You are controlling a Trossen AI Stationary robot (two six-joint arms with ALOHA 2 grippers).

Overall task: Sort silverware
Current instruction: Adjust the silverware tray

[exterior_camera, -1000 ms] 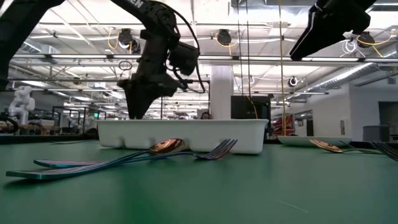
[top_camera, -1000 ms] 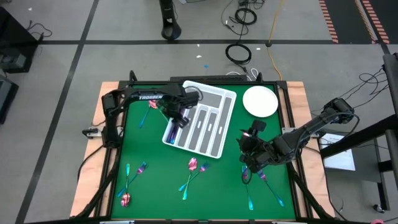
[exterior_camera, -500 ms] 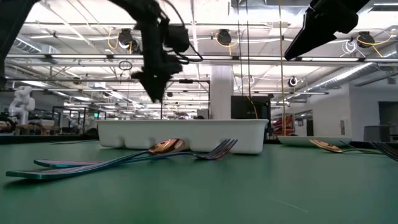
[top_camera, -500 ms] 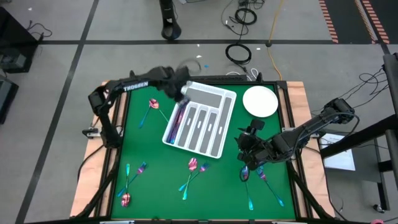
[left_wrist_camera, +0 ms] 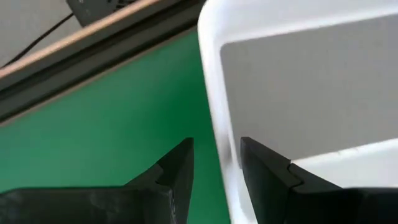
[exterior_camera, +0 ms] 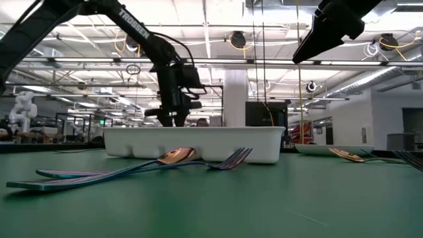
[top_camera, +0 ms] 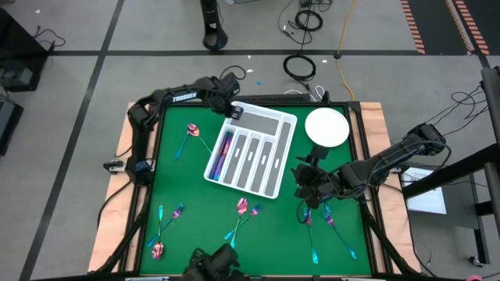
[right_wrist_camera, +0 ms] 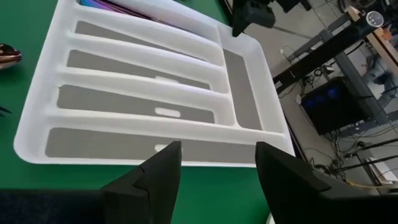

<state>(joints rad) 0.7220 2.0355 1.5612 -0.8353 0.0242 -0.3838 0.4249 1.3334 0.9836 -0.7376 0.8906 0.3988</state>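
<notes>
Green table [top_camera: 258, 148], two arms, white compartmented tray [top_camera: 275, 168] lying askew near the far edge, centre. Round white plate [top_camera: 326, 127] at the far right corner, apart from the tray.

Left gripper [top_camera: 233, 112] at the tray's far corner nearest the far left of the table. Fingers [left_wrist_camera: 177, 169] parted by a narrow gap, straddling the tray's white rim, nothing held. Seen in the low view as hanging straight down just above the tray's far wall [exterior_camera: 173, 118].

Right gripper [top_camera: 306, 181] raised above the table just off the tray's right side, toward the near right. Jaws wide, empty; tray in sight between the fingertips [right_wrist_camera: 163, 163] in its wrist view.

Silverware:
- A few dark purple pieces [top_camera: 224, 148] in the tray's leftmost long compartment.
- Pink-bowled spoon and a teal piece [top_camera: 187, 136] on the table left of the tray, toward the far left.
- Crossed spoon and fork [top_camera: 162, 230] at the near left corner.
- Spoon and fork crossed [top_camera: 240, 216] near the near edge, centre.
- Two pieces [top_camera: 324, 228] toward the near right corner, just below the right gripper.

Other tray compartments grey, bare.
</notes>
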